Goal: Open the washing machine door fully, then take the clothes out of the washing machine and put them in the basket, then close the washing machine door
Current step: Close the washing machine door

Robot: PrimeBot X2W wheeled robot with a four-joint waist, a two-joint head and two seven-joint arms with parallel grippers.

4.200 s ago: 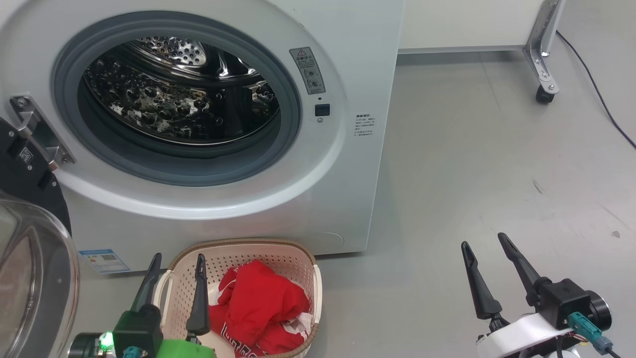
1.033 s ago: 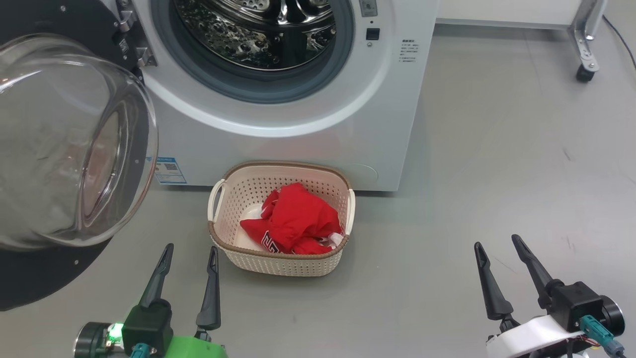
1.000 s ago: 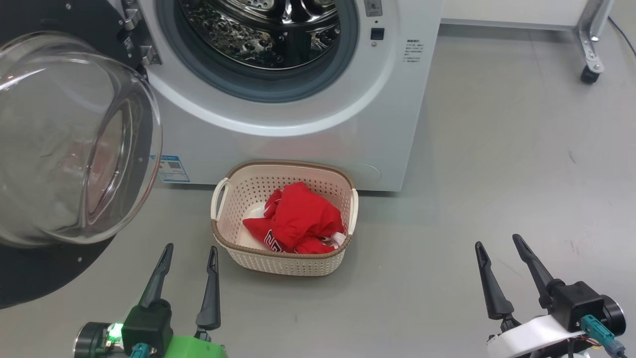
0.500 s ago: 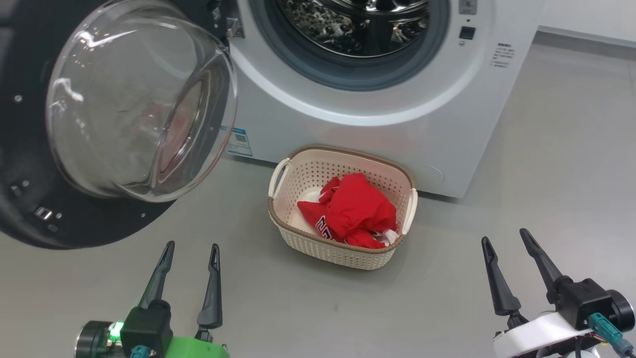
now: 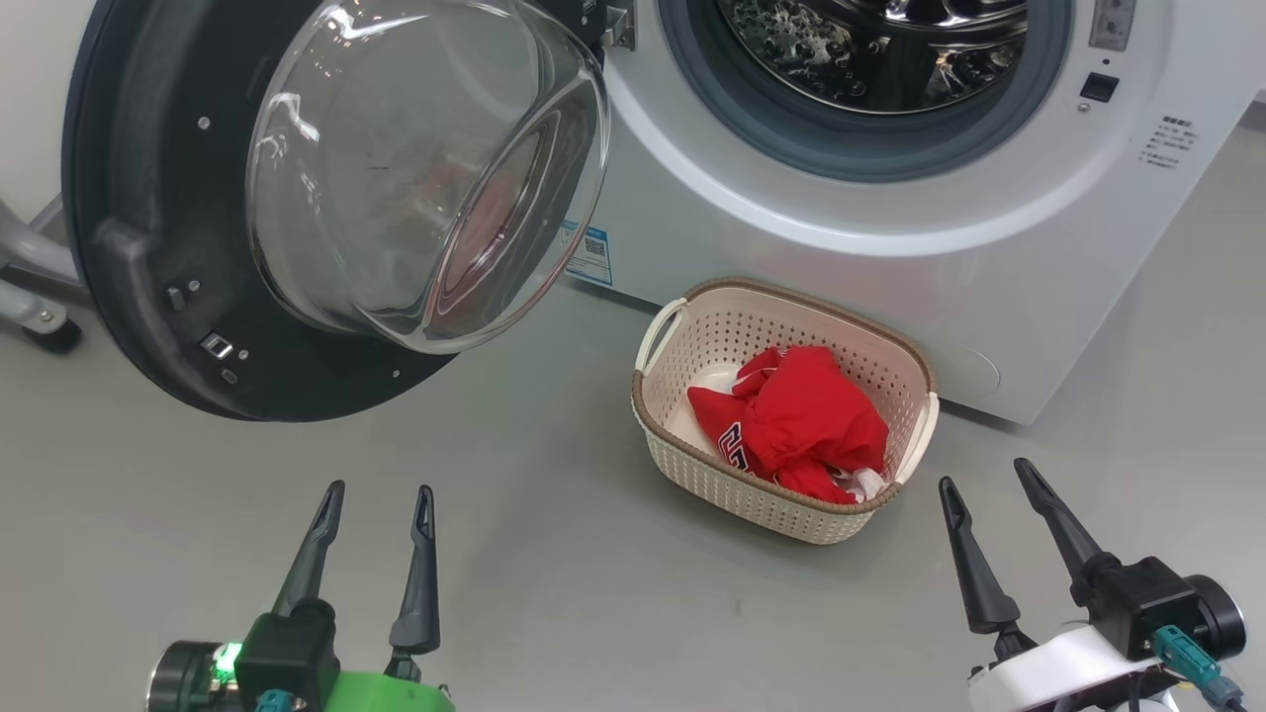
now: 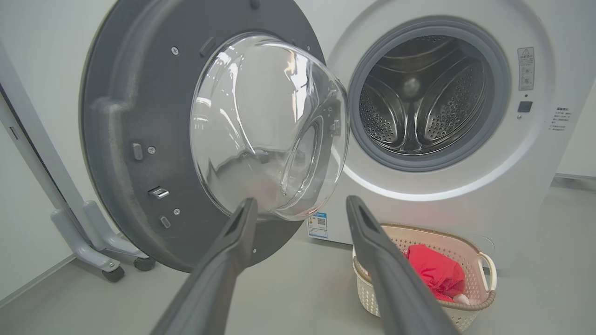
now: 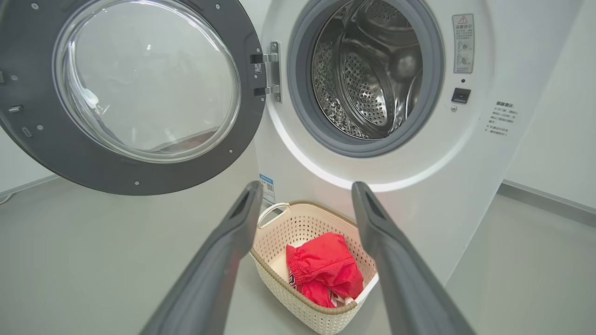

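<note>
Closing the door (image 5: pixel 148 247) is the step left, I judge. It hangs wide open at left, so my left gripper (image 5: pixel 381 488), spread and empty, should push its far rim, not the glass (image 5: pixel 415 168). The clothes (image 5: pixel 806 410) lie in the basket (image 5: pixel 781 290) on the floor (image 5: pixel 554 554) against the washing machine (image 5: pixel 890 257). My right gripper (image 5: pixel 984 473) is spread too. Its wrist view shows the drum (image 7: pixel 368 70) bare to the back, while the head view crops it.

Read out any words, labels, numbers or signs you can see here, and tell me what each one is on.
Nothing reads clearly enough to quote.
Grey sticker on the washing machine: a warning triangle, text too small.
Small print beside the opening: too small.
Blue sticker low on the front: a QR code, text blurred.
Dark lettering on the clothes: folded, unreadable.
</note>
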